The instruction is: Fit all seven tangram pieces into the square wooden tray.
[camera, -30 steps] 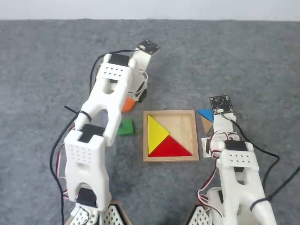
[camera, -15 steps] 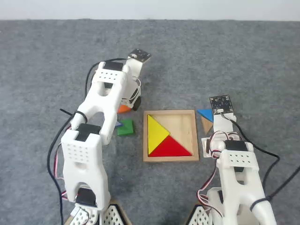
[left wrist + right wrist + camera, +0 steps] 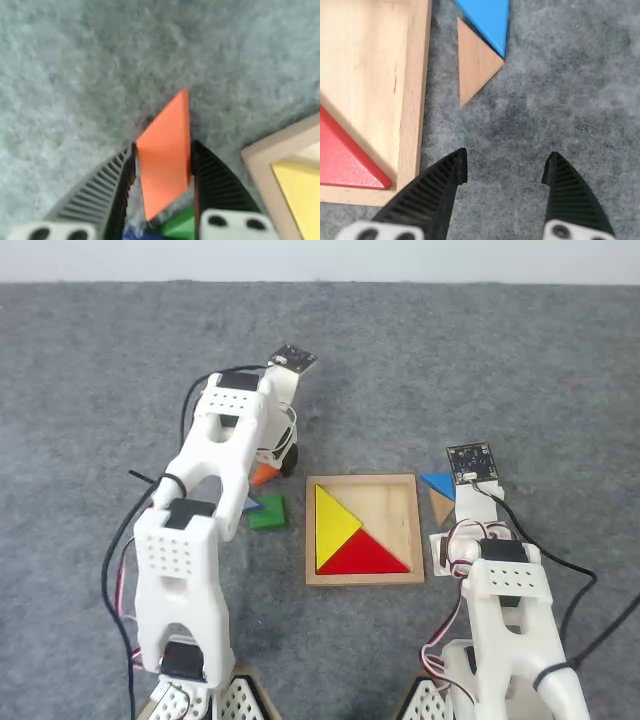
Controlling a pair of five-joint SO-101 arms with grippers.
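With the square wooden tray point(image 3: 362, 481) taken as the dial centre in the high view, the orange piece point(image 3: 263, 474) is lying on the mat at about ten o'clock, just off the tray's corner. It is being straddled by the left gripper point(image 3: 164, 144), whose two black jaws are being held part open on either side of it; its pointed tip is being left free beyond the fingertips, over the grey mat point(image 3: 480, 370).

A green piece point(image 3: 267, 512) is being left on the mat at nine o'clock, close to the tray but apart from it. A small blue piece point(image 3: 251, 504) is being partly hidden beside it under the left arm.

Inside the tray, the nine o'clock part is being filled by a yellow triangle point(image 3: 333, 523) and the six o'clock part by a red triangle point(image 3: 365, 555). Their edges are being kept touching along a diagonal, and bare wood is being shown across the rest of the floor.

At two o'clock a blue triangle point(image 3: 438, 483) is being left on the mat, and at three o'clock a wood-coloured triangle point(image 3: 440, 506) is lying against it.

The right gripper point(image 3: 507, 155) is being held with its jaws spread wide and nothing between them, above the mat just beside the tray's three o'clock wall.
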